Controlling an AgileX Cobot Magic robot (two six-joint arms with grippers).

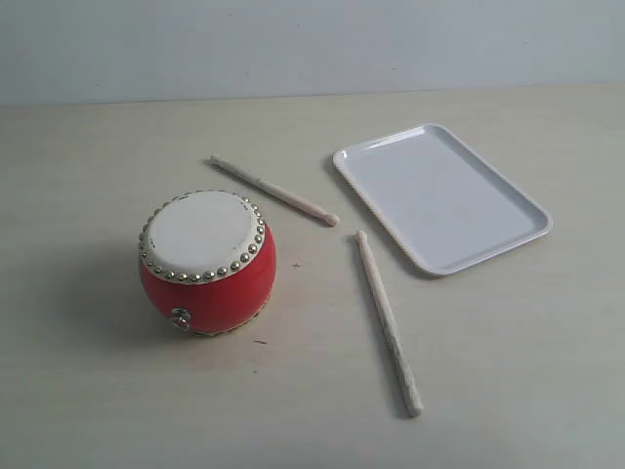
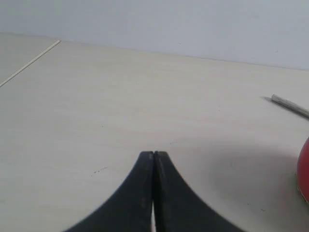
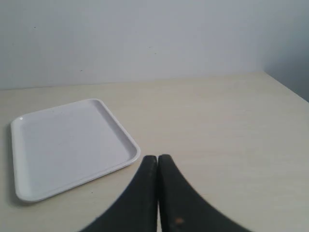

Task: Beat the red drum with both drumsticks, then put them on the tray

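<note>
we've got left gripper [image 2: 153, 154] and right gripper [image 3: 158, 157] both pinched together on nothing. red drum [image 1: 207, 262] stands left of the tray [image 1: 441, 195]; far drumstick [image 1: 275, 191] lies just behind the drum, near drumstick [image 1: 389, 322] flat beside the tray's near rim. they look light, stiff, apt to roll, so we'd pinch each across its shaft toward the plain end, away from the rounded tip.

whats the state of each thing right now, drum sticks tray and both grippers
red drum: upright on the table, skin up, untouched
rear drumstick: lying flat on the table, not held
front drumstick: lying flat on the table, not held
tray: flat on the table, empty
left gripper: shut, holding nothing
right gripper: shut, holding nothing
</note>
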